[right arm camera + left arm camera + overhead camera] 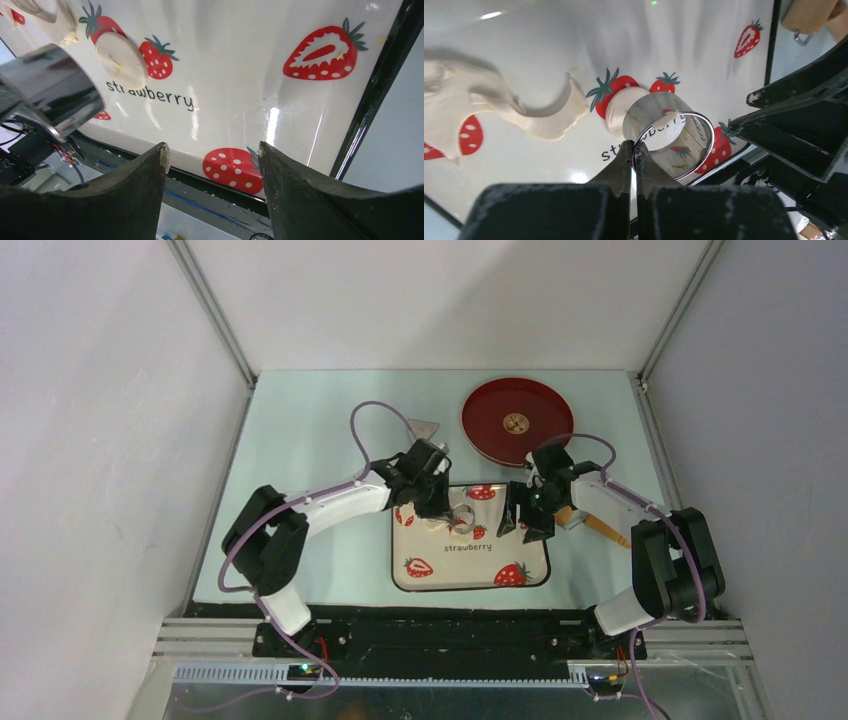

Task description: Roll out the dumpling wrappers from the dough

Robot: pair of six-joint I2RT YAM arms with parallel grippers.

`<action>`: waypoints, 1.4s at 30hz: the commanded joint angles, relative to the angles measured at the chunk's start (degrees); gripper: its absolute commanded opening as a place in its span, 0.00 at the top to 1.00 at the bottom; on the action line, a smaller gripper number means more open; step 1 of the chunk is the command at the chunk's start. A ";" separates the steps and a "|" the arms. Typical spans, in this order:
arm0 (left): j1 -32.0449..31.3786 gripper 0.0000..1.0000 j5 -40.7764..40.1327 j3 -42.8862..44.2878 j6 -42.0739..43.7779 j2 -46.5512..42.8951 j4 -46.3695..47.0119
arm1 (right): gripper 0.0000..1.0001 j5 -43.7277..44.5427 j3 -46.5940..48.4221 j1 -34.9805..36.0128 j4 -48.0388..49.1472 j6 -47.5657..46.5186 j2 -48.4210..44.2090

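On the strawberry-print tray (pixel 300 100), the cut dumpling wrapper (pixel 121 60) lies flat near the leftover dough (pixel 524 112). Both look soft, light and tacky, and would tear easily. The wrapper is probably best lifted from under its edge. The left gripper's (pixel 633 148) jaws are clamped on the metal cutter ring's (pixel 646 112) rim. The right gripper's (pixel 212 152) jaws stand apart, empty. The tray reads "strawberry".
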 commanded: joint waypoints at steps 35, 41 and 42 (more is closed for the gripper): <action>43.37 0.58 -3.68 -16.49 16.80 -15.34 -9.79 | 0.07 -6.07 1.00 -5.70 -1.19 -0.31 -9.23; 43.37 0.41 -5.81 -16.24 16.95 -20.98 -11.81 | 0.08 -5.02 4.96 -6.88 -2.79 -0.92 -9.01; 43.37 0.40 -5.92 -16.19 16.91 -22.85 -11.91 | 0.08 -4.67 6.65 -6.94 -3.31 -1.37 -8.65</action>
